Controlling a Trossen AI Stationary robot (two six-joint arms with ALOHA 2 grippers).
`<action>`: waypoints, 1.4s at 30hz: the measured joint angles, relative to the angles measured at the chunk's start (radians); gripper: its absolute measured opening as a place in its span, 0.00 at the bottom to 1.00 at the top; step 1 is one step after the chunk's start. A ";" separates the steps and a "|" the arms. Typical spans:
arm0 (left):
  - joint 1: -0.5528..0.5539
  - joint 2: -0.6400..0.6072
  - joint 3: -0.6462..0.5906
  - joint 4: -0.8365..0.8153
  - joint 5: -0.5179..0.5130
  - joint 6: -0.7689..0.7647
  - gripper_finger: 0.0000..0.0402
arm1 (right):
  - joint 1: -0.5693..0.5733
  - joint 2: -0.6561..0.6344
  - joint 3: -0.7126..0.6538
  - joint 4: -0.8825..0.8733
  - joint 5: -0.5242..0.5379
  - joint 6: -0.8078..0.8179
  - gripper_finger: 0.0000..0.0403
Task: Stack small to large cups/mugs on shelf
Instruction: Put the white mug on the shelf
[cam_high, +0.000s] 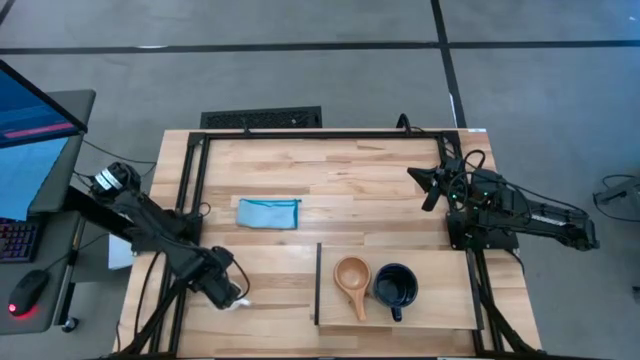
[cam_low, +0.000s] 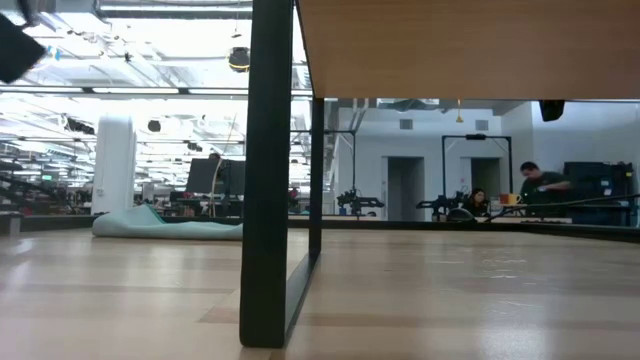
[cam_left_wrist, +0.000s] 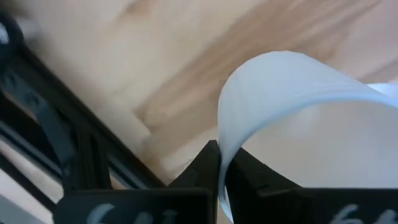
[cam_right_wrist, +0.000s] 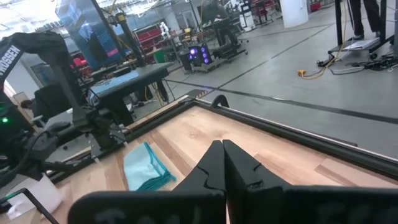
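Across the planked surface (cam_high: 300, 180), the biggest thing is the shelf (cam_high: 440, 305), a pale board with a dark edge strip, lying flat at the near right part. From the low view its dark leg (cam_low: 265, 200) and pale underside (cam_low: 470, 45) fill the frame, with people at desks far back in the room.

On the shelf stand two cups side by side and touching or nearly so: the tan cup (cam_high: 352, 275) toward the strip, its handle pointing to the near edge, and the black mug (cam_high: 396, 286) just to its right, handle likewise toward the near edge.

Left of the shelf, at the near left part of the surface, the left hand (cam_high: 226, 288) is clenched on the white mug (cam_left_wrist: 311, 130): in the left wrist view its fingers (cam_left_wrist: 208, 165) pinch the mug's thin rim wall, one inside and one outside. From above only a sliver of white (cam_high: 240, 302) shows beside the hand, so whether the mug rests on the wood or is lifted is hard to tell.

The right hand (cam_high: 428, 182) waits at the far right of the surface, well apart from the shelf, its fingers (cam_right_wrist: 214, 163) closed together on nothing.

A blue cloth (cam_high: 268, 212) lies folded at mid-surface, apart from everything.
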 joint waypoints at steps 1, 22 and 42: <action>0.018 0.000 0.000 -0.002 -0.008 0.036 0.01 | 0.000 0.000 0.000 0.000 0.000 0.000 0.03; 0.687 -0.066 0.105 0.070 -0.183 0.953 0.00 | 0.000 0.000 0.000 -0.002 -0.002 0.000 0.03; 1.085 0.141 0.538 0.209 -0.147 1.490 0.00 | 0.002 0.000 0.000 -0.011 -0.003 0.000 0.03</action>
